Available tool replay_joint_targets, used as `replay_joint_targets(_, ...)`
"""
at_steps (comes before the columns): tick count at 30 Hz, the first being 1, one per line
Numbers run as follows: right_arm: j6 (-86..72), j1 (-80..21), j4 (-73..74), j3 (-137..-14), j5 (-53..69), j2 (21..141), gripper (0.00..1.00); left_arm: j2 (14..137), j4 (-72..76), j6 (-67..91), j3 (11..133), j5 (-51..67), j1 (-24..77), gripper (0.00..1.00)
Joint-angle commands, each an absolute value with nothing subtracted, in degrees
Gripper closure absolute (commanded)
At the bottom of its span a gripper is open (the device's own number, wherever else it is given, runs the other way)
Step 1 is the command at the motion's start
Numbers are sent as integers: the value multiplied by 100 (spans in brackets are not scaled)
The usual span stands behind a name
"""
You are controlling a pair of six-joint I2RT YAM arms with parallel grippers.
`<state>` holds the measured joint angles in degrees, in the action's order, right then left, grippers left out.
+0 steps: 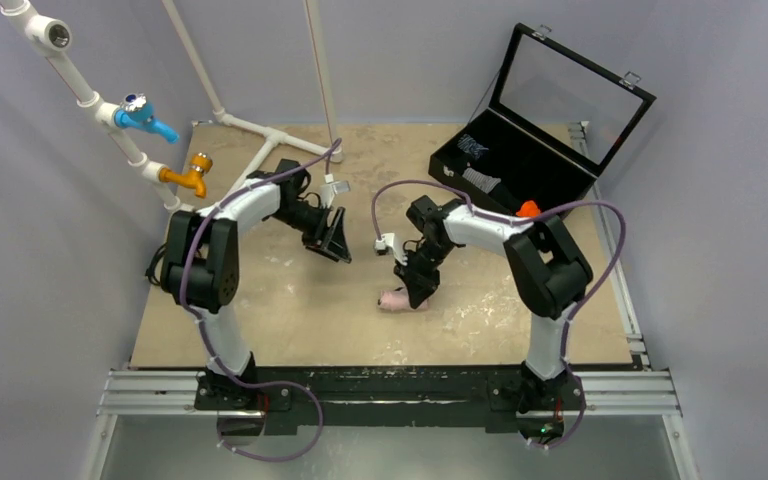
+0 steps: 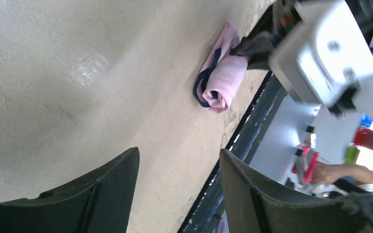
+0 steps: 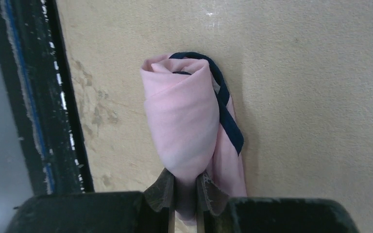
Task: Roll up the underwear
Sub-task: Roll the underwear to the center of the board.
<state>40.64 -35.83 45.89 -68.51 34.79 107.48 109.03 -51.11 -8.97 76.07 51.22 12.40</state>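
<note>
The right gripper (image 3: 185,191) has its fingers pinched tight on one end of the underwear (image 3: 182,121). The underwear is a pale pink roll with navy trim curling round its free end. It lies on the worktop (image 1: 290,310) close to the near edge, about midway along it. The left gripper (image 2: 179,153) hangs above the worktop's middle, jaws apart and holding nothing. An open black case (image 1: 520,165) sits at the far right corner.

The underwear (image 1: 397,299) lies on the table (image 1: 290,315) near its front edge, the case (image 1: 550,175) far behind.
</note>
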Motion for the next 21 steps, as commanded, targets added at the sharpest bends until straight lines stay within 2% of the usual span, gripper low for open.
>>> replay_joint_targets(1,4714,-3207,5677,-7603,3843,11785,100,10002,-4306,-1377,7042,4927,1416,40)
replay_joint_targets(9,5279,-2945,6771,-8796,4227,13024,100,8868,-3221,-1919,6078,3154,2794,38)
replay_joint_targets(21,5373,-2868,6786,-9000,4176,13366,100,9447,-2804,-2288,6450,1754,4558,31)
